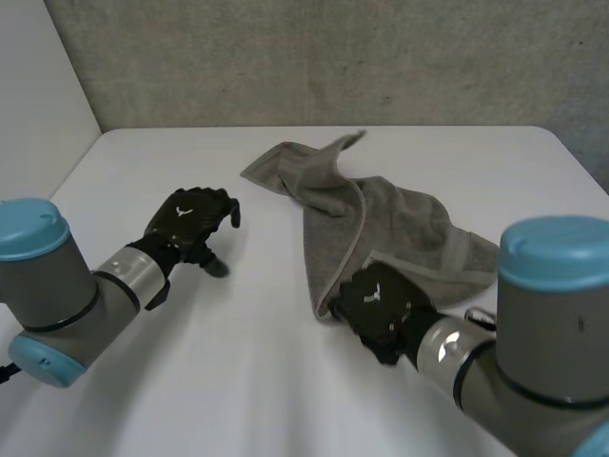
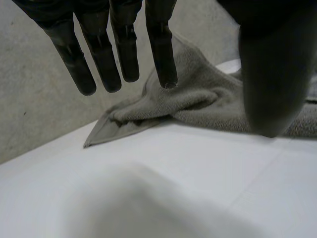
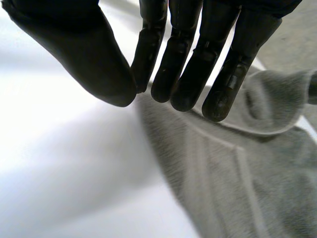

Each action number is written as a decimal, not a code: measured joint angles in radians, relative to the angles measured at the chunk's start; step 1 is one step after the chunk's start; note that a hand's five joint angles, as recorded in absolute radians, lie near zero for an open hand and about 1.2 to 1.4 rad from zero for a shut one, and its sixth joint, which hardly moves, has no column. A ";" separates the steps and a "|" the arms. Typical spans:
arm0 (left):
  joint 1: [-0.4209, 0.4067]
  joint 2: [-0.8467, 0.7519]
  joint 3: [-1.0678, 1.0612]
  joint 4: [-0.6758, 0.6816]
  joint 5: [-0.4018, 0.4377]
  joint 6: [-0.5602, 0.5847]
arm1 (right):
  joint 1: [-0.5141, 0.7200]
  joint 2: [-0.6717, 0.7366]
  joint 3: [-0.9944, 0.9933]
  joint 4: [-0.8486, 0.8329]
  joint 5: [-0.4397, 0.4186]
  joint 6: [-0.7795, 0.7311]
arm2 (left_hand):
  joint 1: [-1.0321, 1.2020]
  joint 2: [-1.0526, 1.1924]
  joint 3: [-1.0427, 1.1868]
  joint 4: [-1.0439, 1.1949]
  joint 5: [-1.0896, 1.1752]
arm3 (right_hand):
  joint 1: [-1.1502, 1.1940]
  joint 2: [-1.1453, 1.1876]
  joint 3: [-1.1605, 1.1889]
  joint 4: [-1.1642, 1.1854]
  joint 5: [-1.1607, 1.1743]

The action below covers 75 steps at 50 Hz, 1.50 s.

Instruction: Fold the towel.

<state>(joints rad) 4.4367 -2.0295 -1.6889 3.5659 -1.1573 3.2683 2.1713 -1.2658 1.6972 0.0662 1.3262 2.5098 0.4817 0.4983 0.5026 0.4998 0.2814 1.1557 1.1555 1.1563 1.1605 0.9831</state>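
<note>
A grey towel (image 1: 390, 224) lies crumpled on the white table (image 1: 238, 381), right of the middle, with one corner reaching toward the far edge. My left hand (image 1: 190, 221) hovers over bare table to the towel's left, its fingers (image 2: 158, 39) straight and the thumb held apart, with nothing in it. The towel (image 2: 198, 96) lies just past those fingertips. My right hand (image 1: 381, 303) sits at the towel's near corner. Its fingers (image 3: 188, 64) are drawn in against the thumb, and no cloth shows between them. The towel's hemmed edge (image 3: 233, 183) lies under its fingertips.
A grey wall (image 1: 333, 57) rises behind the table's far edge, and a white panel (image 1: 38, 86) stands at the far left. Bare white table stretches in front of the towel and to its left.
</note>
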 measured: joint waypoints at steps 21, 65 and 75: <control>-0.128 -0.023 0.053 0.010 -0.005 -0.007 | -0.105 -0.036 0.149 -0.288 0.165 0.121 | 0.707 0.705 0.692 0.702 0.733 | -0.923 -0.903 -0.911 -0.900 -0.923; -0.216 -0.089 0.143 -0.211 -0.005 -0.001 | -0.158 0.289 -0.327 -0.058 0.067 0.261 | 0.148 0.148 0.147 0.148 0.164 | -0.791 -0.820 -0.798 -0.798 -0.774; -0.212 -0.072 0.125 -0.205 -0.004 -0.001 | -0.129 0.519 -0.675 0.155 0.078 0.275 | 0.759 0.769 0.766 0.773 0.786 | -0.779 -0.801 -0.782 -0.782 -0.761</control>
<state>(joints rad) 4.2247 -2.1014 -1.5644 3.3608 -1.1611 3.2673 2.0425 -0.7464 1.0221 0.2209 1.4046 2.7853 1.2410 1.2670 1.2684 1.2724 1.0673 0.3764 0.3542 0.3740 0.3790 0.2219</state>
